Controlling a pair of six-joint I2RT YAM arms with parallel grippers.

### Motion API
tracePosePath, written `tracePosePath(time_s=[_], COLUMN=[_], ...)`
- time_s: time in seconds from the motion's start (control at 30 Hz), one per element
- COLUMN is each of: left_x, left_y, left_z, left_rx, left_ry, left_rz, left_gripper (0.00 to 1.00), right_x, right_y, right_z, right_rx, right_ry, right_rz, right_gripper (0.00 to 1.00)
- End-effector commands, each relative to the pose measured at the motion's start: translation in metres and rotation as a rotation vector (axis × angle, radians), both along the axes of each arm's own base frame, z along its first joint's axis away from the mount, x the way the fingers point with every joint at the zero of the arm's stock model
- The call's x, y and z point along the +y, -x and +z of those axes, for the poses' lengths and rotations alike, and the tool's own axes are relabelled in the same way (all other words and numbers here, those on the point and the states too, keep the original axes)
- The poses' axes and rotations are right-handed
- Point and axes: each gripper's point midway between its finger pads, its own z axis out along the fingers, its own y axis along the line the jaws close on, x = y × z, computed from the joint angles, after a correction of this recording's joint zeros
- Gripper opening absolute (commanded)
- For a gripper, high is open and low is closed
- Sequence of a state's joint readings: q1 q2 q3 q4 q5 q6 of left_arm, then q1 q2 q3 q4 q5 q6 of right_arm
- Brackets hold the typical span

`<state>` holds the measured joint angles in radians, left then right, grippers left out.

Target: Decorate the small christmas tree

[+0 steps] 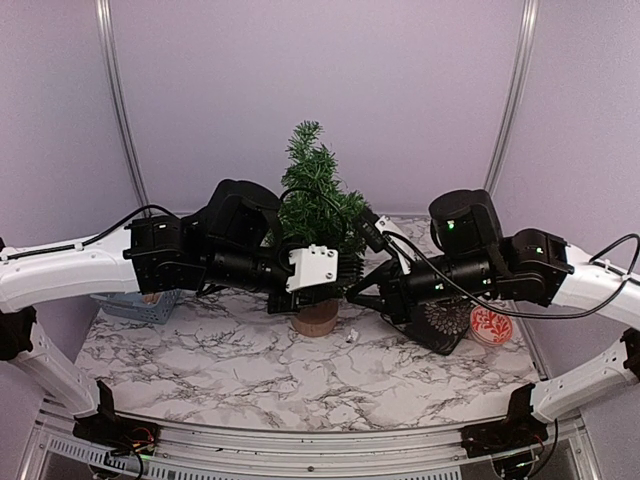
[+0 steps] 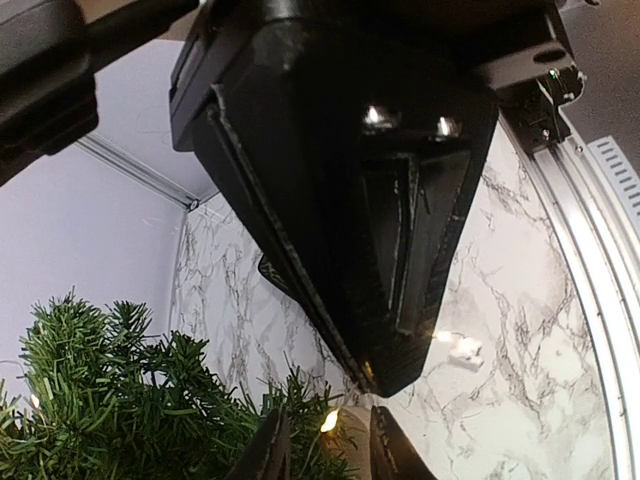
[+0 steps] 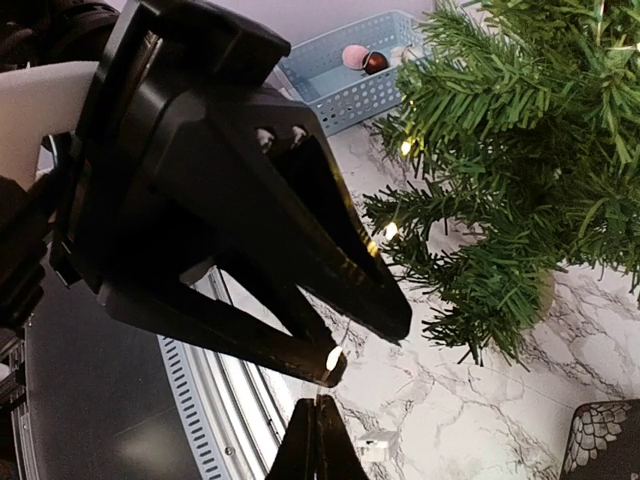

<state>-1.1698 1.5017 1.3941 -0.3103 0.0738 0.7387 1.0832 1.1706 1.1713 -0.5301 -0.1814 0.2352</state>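
Note:
The small christmas tree stands mid-table on its tan stump base. A thin wire light string with lit bulbs runs through its lower branches. My left gripper is at the tree's lower right side. It is open in the left wrist view, with a lit bulb between its fingers. My right gripper faces it tip to tip. Its fingers are shut on the light string's wire, just below a lit bulb.
A blue basket at the left holds ornaments. A red patterned ornament and a dark, flat patterned piece lie under my right arm. A small white box lies on the marble table by the stump.

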Motion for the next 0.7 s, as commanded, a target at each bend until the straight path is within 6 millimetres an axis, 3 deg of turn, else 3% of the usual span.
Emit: tracePosePath(time_s=[0.0, 0.3, 0.33, 0.4, 0.47, 0.53, 0.67], left_x=[0.001, -0.003, -0.004, -0.006, -0.009, -0.01, -0.011], left_y=[-0.009, -0.009, -0.01, -0.01, -0.011, -0.011, -0.012], left_z=[0.006, 0.011, 0.013, 0.016, 0.017, 0.018, 0.021], left_rx=[-0.107, -0.092, -0.079, -0.057, -0.037, -0.022, 0.0], left_ry=[-0.038, -0.018, -0.008, 0.008, 0.02, 0.029, 0.047], left_rz=[0.005, 0.012, 0.019, 0.033, 0.043, 0.05, 0.061], left_gripper=[0.25, 0.0, 0.0, 0.0, 0.0, 0.0, 0.0], right_x=[0.0, -0.005, -0.008, -0.016, -0.024, -0.034, -0.052], right_y=[0.004, 0.002, 0.001, -0.001, 0.0, 0.0, 0.001], right_z=[0.015, 0.01, 0.012, 0.013, 0.015, 0.017, 0.013], right_rx=[-0.007, -0.003, -0.005, -0.012, -0.023, -0.035, -0.074], right_ry=[-0.056, -0.059, -0.072, -0.124, -0.203, -0.28, -0.372], right_rz=[0.02, -0.01, -0.027, -0.066, -0.089, -0.128, -0.168], right_gripper=[0.0, 0.0, 0.03, 0.3, 0.5, 0.57, 0.57])
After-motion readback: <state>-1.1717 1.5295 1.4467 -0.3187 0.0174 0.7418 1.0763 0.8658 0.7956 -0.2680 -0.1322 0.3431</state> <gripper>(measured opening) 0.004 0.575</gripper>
